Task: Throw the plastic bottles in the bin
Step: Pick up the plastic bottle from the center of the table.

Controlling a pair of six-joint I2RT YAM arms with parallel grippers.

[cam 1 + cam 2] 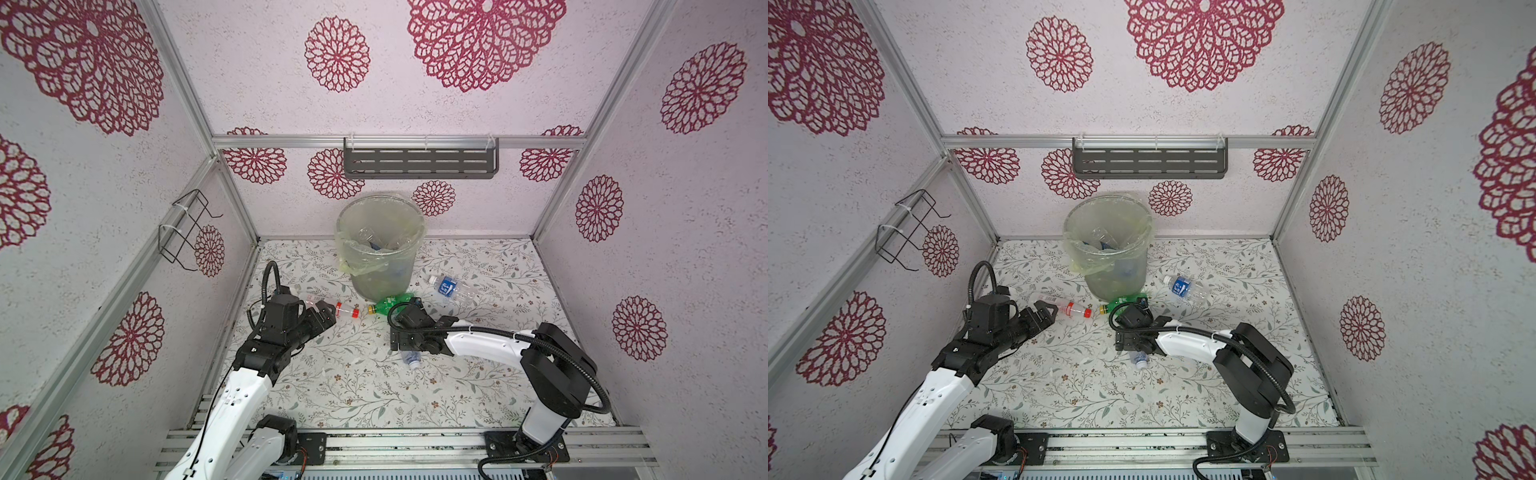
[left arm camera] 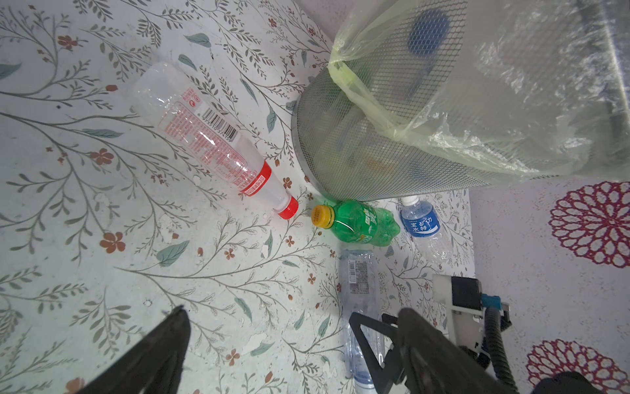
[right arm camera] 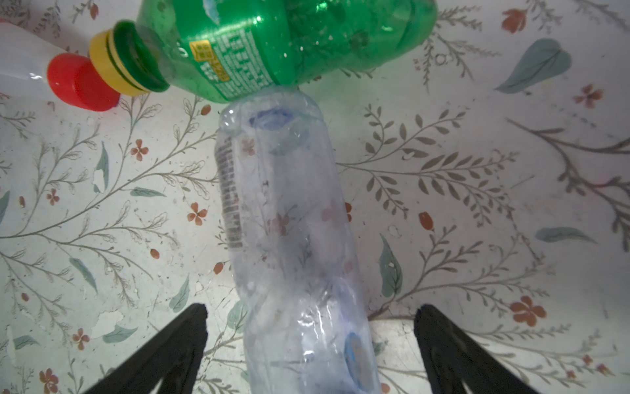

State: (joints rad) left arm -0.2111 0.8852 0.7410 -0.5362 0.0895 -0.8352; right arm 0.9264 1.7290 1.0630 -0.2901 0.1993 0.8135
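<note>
1. At the far left of the bin (image 1: 382, 274), we see the left gripper (image 1: 328, 314) with its fingers spread wide and nothing between them.
2. A clear bottle with a red cap and red label (image 2: 204, 140) lies on its side on the floral table (image 1: 353, 395), left of the bin's foot, its cap pointing toward the bin's front. In a top view one left finger overlaps its body; we cannot tell whether they touch.
3. The bin stands upright at the back of the table, its yellowish bag folded over the rim, with several clear bottles (image 1: 374, 239) already inside.
4. A green bottle with a yellow cap (image 2: 361, 221) lies right against the bin's front foot, and its cap nearly meets the red cap.
5. In front of the bin, a clear crumpled bottle (image 3: 289, 221) lies with its base touching the green bottle's side. The right gripper (image 3: 312, 308) hangs over its middle with fingers spread, one on each side and clear of the plastic.
6. To the right of the bin, a clear bottle with a blue label and white cap (image 1: 451, 287) lies on its side, apart from both grippers.
</note>
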